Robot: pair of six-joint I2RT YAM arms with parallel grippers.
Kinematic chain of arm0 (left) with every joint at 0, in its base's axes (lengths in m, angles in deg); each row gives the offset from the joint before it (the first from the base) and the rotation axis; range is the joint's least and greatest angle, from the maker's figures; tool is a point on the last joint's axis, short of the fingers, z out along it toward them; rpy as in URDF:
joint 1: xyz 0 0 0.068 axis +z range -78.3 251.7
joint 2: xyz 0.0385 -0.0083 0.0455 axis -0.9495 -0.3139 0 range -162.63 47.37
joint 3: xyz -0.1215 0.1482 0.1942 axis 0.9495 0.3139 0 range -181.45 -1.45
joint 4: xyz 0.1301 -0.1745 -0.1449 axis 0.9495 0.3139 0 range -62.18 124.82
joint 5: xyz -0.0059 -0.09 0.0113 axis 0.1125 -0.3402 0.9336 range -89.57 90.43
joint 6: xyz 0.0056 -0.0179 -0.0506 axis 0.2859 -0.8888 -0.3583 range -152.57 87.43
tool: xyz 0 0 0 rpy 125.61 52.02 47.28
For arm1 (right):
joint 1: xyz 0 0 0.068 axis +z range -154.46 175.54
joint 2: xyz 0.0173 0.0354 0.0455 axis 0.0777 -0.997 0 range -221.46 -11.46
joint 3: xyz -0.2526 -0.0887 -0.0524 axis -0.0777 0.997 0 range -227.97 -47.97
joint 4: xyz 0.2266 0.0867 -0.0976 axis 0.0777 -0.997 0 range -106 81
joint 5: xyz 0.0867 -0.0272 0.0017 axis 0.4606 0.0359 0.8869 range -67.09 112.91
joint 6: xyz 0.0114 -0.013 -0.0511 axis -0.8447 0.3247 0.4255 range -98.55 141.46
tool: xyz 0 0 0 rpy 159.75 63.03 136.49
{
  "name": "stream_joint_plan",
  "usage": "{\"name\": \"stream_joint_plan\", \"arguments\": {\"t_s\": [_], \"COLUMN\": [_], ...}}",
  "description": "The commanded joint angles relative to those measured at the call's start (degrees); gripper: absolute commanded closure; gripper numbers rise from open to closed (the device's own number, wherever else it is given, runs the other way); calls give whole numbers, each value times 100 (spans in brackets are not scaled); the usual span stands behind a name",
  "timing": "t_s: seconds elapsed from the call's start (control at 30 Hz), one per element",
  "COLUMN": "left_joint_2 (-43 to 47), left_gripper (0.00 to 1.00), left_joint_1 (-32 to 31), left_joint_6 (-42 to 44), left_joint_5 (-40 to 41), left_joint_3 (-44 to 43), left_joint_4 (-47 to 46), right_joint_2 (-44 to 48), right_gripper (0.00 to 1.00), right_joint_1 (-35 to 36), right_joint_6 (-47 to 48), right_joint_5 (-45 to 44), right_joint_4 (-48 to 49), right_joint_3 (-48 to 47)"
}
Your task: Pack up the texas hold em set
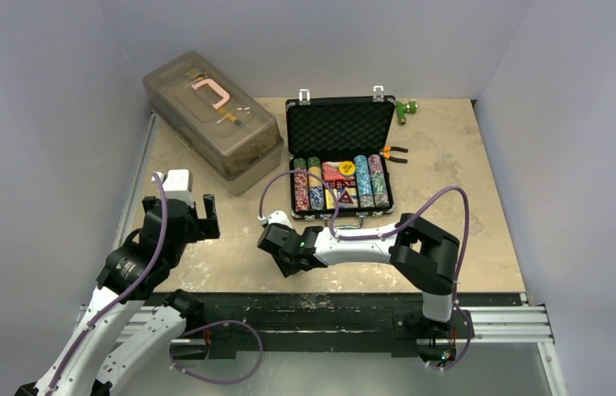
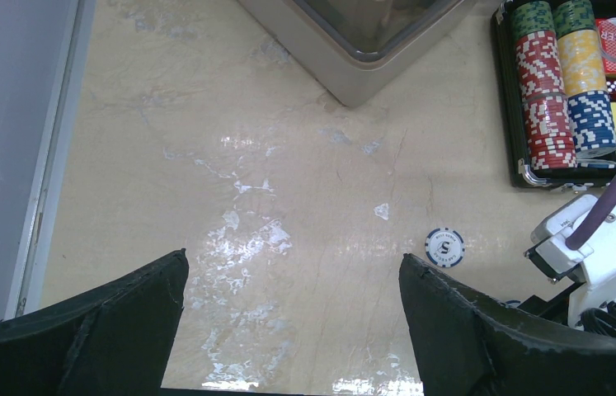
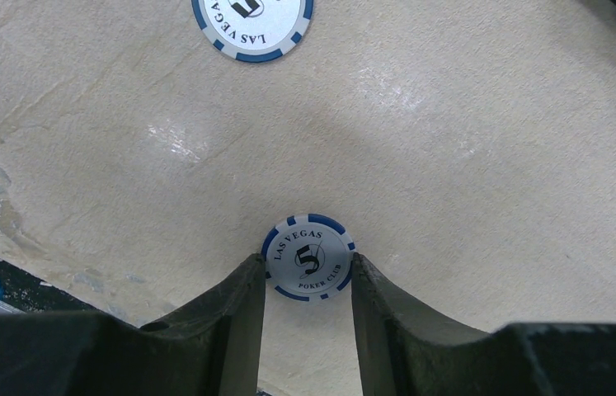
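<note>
The black briefcase [image 1: 340, 125] lies open at the back centre, foam lid up. Its tray holds rows of coloured poker chips [image 1: 308, 185], cards and red dice; its left end shows in the left wrist view [image 2: 512, 99]. My right gripper [image 3: 308, 262] is low over the table in front of the case [image 1: 278, 252], its fingertips closed against both sides of a white-and-blue "5" chip [image 3: 308, 256]. A second like chip [image 3: 251, 25] lies flat just beyond it, and also shows in the left wrist view [image 2: 444, 247]. My left gripper [image 2: 293, 256] is open and empty above bare table, left of that chip.
A large translucent grey-brown box [image 1: 209, 120] stands at the back left, its corner near the case [image 2: 370, 41]. Orange-handled pliers [image 1: 395, 153] lie right of the lid, and a green object [image 1: 406, 107] lies at the back. Grey walls enclose the table.
</note>
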State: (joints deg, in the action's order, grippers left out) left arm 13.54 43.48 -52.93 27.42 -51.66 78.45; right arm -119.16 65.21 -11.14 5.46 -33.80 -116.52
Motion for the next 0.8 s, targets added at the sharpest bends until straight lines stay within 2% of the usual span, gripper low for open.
{"name": "stream_joint_plan", "arguments": {"t_s": [0.0,0.43,0.77], "left_joint_2": [51,51,25], "left_gripper": [5,5,5], "left_joint_1": [23,20,20], "left_joint_6": [58,58,13], "left_joint_5": [-34,-22,-123], "left_joint_3": [-6,-6,-6], "left_joint_4": [-176,-181,-161], "right_joint_2": [-96,59,327], "right_gripper": [69,83,88], "right_joint_1": [-23,-24,-49], "right_joint_6": [-2,43,39], "right_joint_5": [-94,-153,-164], "right_joint_4": [80,133,375], "right_joint_3": [-52,-106,64]}}
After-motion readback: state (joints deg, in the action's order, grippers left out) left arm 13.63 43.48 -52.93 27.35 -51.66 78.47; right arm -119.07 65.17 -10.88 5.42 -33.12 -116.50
